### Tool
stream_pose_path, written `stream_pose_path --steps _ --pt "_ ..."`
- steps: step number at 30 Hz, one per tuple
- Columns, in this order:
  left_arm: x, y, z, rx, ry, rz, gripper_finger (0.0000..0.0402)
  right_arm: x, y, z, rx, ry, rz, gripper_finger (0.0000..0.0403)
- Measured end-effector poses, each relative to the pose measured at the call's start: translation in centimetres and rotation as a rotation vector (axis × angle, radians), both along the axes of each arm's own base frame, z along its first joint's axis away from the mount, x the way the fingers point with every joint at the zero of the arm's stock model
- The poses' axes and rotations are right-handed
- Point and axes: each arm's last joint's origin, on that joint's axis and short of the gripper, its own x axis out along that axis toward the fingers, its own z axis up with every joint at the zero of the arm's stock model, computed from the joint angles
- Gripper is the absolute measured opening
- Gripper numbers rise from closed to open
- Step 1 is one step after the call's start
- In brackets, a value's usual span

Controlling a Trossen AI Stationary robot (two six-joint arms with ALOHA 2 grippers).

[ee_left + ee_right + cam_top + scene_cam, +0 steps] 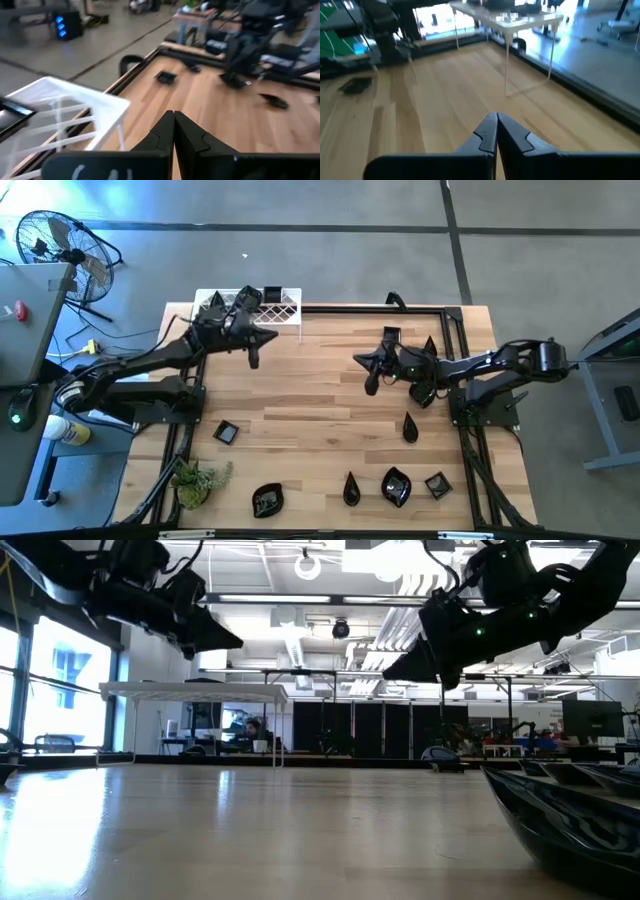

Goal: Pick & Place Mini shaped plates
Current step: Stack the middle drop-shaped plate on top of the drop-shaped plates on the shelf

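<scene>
Six mini shaped plates (396, 487) lie scattered along the near part of our wooden bench (320, 420). We hold the left tool (254, 361) pinched together and empty, raised just beside the white wire rack (272, 308). The right tool (371, 386) hangs mid-bench, likewise pinched together and empty.

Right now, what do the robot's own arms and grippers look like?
Both arms are dark, nearly black, jointed and slim, with black cables trailing along them. The left gripper and right gripper each end in two matte black fingers that taper to a wedge-shaped point. The left wrist block carries faint pale scribbled markings. Small green lights glow on an arm in the low view.
</scene>
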Motion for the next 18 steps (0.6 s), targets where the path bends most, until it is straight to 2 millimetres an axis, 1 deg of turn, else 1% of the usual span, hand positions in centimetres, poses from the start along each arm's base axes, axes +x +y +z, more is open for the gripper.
stream_pose_path --steps 2,5,9,11,14,18 --pt "-0.1 -0.2 -0.4 0.007 -0.017 -0.031 0.0001 -0.2 0.0 0.5 0.017 0.041 -0.025 0.0005" --pt "-0.3 -0.4 -1.0 0.023 -0.046 -0.058 0.0001 -0.5 -0.2 1.4 0.073 0.127 -0.121 0.0007" --pt "-0.6 -0.7 -2.1 0.033 -0.089 -0.073 0.0001 -1.1 -0.1 3.0 0.194 0.311 -0.184 0.0016" --pt "-0.8 -0.8 -2.5 0.034 -0.101 -0.077 0.0001 -1.6 0.1 3.9 0.27 0.414 -0.207 0.0031" --pt "-0.9 -0.9 -2.9 0.028 -0.096 -0.083 0.0001 -2.5 0.3 4.8 0.382 0.57 -0.278 0.0066" --pt "-0.9 -1.0 -3.1 0.018 -0.087 -0.09 0.0001 -4.1 0.8 5.1 0.571 0.734 -0.378 0.0118"
